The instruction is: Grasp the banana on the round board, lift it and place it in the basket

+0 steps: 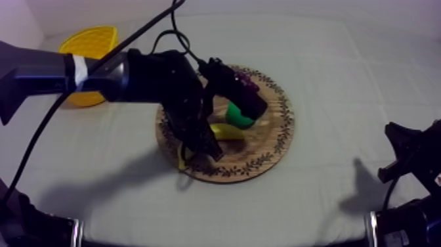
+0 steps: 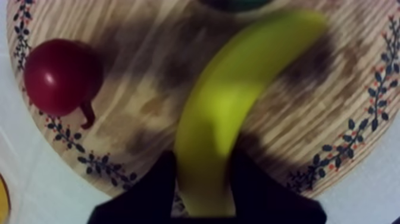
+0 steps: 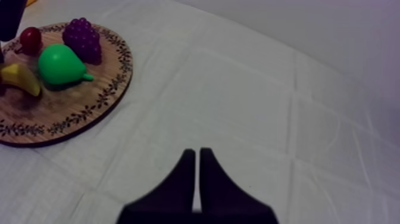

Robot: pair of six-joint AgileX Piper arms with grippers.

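Covering the table: grey-white cloth [image 1: 341, 85], bare and wide to the right of the board [image 1: 279, 141] and on its near side; plenty of free cloth there.
Left arm [image 1: 39, 72]: comes in from the upper left, passes just in front of the basket [image 1: 92, 39], and hangs over the board's left half, hiding part of it.
Board: round, wooden, patterned rim, mid-table; open cloth all round it, most at the right.
Basket: yellow, far left near the table's back edge, apart from the board with cloth between them.
Right gripper [image 3: 196, 152]: parked over bare cloth, well apart from the board; its two fingers lie together as a narrow wedge, closed with nothing between them.
Left gripper [image 2: 203, 170]: down at the board's near-left rim; its black fingers [image 2: 152, 190] sit one each side of the banana [image 2: 238, 101], around its end but not yet clamped on it.
Banana: at the board, not in the basket; end between the fingers over the patterned rim, other end curving in toward the pear [image 3: 59, 64]; cannot tell whether it is lifted off the wood.
Pear: green, on the board just beside the banana, stem pointing at the open cloth.
Grapes [image 3: 83, 37]: purple bunch just behind the pear, close to the far rim.
Small red fruit [image 2: 59, 76]: on the board near the rim, apart from the banana, bare wood between.
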